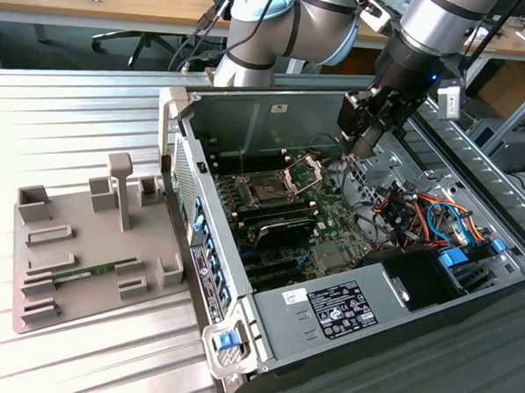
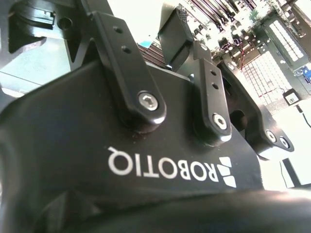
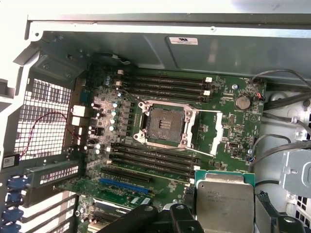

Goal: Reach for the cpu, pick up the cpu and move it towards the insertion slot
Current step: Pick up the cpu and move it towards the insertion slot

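silvery cpu (image 3: pixel 225 204) held near the open, empty insertion slot (image 3: pixel 164 124) on the board.

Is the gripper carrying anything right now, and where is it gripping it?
Yes: the gripper holds the cpu, apparently pinched at two opposite side edges between the fingers, above the motherboard and short of the insertion slot.

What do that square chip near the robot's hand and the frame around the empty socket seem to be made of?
The cpu looks capped with dull silvery metal on a green board edge, judging by its brushed grey sheen. The insertion slot seems to have a bright bare steel frame, shiny and thin, around a dark centre, probably plastic.
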You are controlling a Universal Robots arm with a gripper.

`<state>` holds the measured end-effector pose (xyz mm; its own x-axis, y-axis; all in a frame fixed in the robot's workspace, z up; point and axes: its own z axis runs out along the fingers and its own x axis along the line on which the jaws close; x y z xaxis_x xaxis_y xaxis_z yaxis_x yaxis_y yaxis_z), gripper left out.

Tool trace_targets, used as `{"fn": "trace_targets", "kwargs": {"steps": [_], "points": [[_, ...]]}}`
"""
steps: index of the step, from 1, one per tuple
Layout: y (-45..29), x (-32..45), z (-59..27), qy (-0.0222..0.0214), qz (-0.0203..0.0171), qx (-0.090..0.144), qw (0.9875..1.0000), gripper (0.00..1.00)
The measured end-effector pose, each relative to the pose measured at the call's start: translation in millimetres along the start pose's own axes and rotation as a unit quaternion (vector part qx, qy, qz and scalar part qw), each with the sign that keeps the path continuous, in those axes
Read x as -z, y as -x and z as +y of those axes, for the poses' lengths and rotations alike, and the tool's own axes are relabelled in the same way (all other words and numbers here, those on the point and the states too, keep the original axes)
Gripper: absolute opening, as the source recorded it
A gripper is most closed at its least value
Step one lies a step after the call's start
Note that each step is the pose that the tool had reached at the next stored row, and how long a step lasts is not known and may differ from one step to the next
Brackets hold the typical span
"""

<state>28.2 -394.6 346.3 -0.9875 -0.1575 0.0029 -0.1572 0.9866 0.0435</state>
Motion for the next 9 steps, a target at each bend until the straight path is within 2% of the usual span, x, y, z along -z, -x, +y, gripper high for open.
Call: {"fn": "trace_targets", "kwargs": {"steps": [9], "points": [[-1.7, -0.6, 0.5, -0.0001, 0.0001, 0.000, 1.0000, 0.55]]}}
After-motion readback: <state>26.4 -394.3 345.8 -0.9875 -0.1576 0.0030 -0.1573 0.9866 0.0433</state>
